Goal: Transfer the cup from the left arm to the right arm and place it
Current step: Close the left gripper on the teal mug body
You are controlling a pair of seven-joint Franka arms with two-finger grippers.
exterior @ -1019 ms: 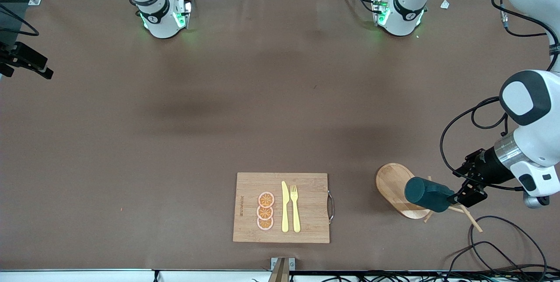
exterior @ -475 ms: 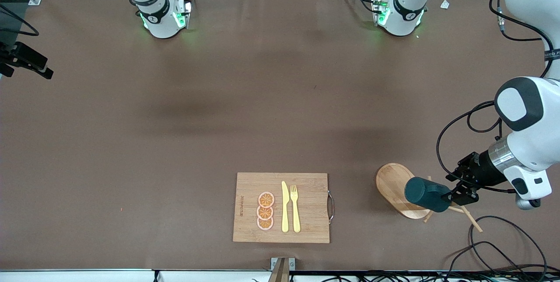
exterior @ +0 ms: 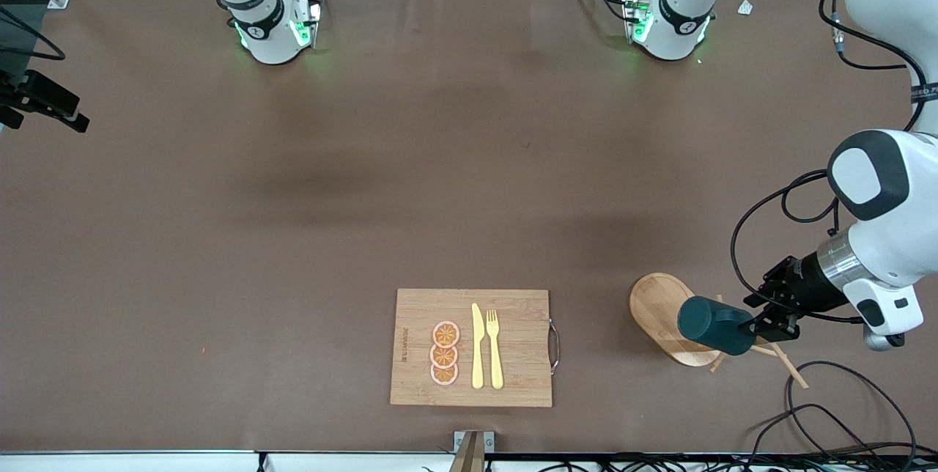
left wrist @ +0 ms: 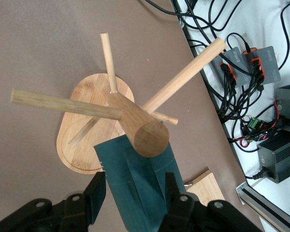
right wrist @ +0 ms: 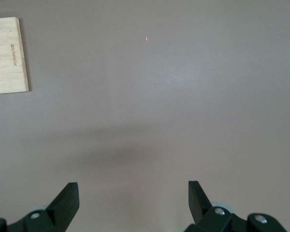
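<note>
The dark teal cup (exterior: pixel 714 325) lies on its side on a peg of a wooden mug tree (exterior: pixel 656 307), near the left arm's end of the table. My left gripper (exterior: pixel 755 325) is closing on the cup, one finger on each side of it. In the left wrist view the cup (left wrist: pixel 135 183) sits between the fingers (left wrist: pixel 97 193), just under the tree's post (left wrist: pixel 145 137). Its inside is hidden. My right gripper (right wrist: pixel 133 195) is open and empty over bare brown table; it shows at the left edge of the front view.
A bamboo cutting board (exterior: pixel 513 311) with orange slices (exterior: pixel 444 353), a yellow knife (exterior: pixel 477 346) and a fork (exterior: pixel 495 347) lies near the front camera. Loose cables (exterior: pixel 828 399) lie by the mug tree. The board's corner (right wrist: pixel 7 53) shows in the right wrist view.
The left arm's wrist has shifted slightly toward the front camera and turned, with the gripper staying at the cup. The cup and mug tree have not moved.
</note>
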